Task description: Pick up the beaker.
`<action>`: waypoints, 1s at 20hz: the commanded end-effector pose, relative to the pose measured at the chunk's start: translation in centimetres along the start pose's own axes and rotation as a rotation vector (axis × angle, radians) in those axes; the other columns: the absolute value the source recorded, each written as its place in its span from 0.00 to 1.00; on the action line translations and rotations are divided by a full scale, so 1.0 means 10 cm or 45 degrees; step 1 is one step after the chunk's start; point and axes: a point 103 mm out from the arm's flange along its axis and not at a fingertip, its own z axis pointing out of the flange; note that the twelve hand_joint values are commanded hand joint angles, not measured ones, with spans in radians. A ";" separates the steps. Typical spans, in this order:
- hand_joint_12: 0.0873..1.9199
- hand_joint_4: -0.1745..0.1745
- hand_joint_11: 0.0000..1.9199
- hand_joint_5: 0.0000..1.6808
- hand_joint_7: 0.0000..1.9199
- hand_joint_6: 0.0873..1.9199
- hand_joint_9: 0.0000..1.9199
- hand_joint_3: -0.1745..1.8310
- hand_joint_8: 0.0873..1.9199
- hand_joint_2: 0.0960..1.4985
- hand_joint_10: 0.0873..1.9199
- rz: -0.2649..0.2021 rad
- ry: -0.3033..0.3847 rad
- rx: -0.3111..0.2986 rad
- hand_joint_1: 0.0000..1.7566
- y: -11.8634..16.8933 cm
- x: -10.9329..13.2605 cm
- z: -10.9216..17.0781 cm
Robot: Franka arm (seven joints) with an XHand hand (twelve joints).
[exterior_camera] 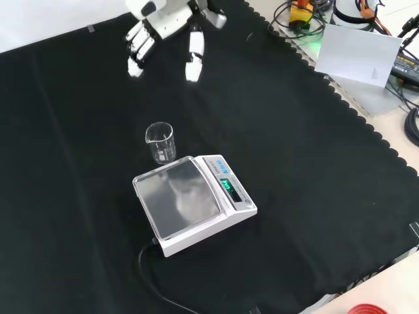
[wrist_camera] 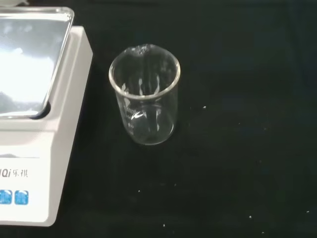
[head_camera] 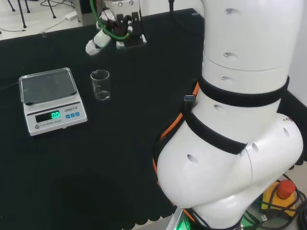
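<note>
Black cloth covers the desk (exterior_camera: 314, 196); mid-frame in the front view, a small clear glass beaker (exterior_camera: 160, 142) stands upright beside a white digital scale (exterior_camera: 193, 203). Upper left, the robot hand (exterior_camera: 167, 29) hovers, fingers relaxed apart, ready to descend.

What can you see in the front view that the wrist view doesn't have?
The front view has the hand above the cloth, its fingers hanging relaxed and apart from the beaker, plus the scale's cable. The wrist view gives a close look into the beaker, which looks empty. Both share the upright beaker on the cloth beside the scale.
</note>
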 end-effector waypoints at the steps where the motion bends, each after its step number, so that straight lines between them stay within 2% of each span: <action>1: 0.78 0.64 0.07 0.15 0.07 0.00 0.17 0.16 0.31 0.39 0.39 -0.025 -0.034 0.060 0.32 0.25 0.09 0.26; 6: 0.78 0.64 0.07 0.14 0.07 0.00 0.17 0.16 0.31 0.39 0.39 -0.006 -0.040 0.089 0.32 0.43 0.08 0.39; 15: 0.78 0.66 0.06 0.05 0.04 0.00 0.16 0.15 0.30 0.39 0.39 0.027 -0.061 0.133 0.32 0.70 0.03 0.53; 20: 0.78 0.68 0.06 0.04 0.04 0.00 0.15 0.15 0.30 0.38 0.40 0.005 -0.077 0.201 0.31 0.79 0.03 0.76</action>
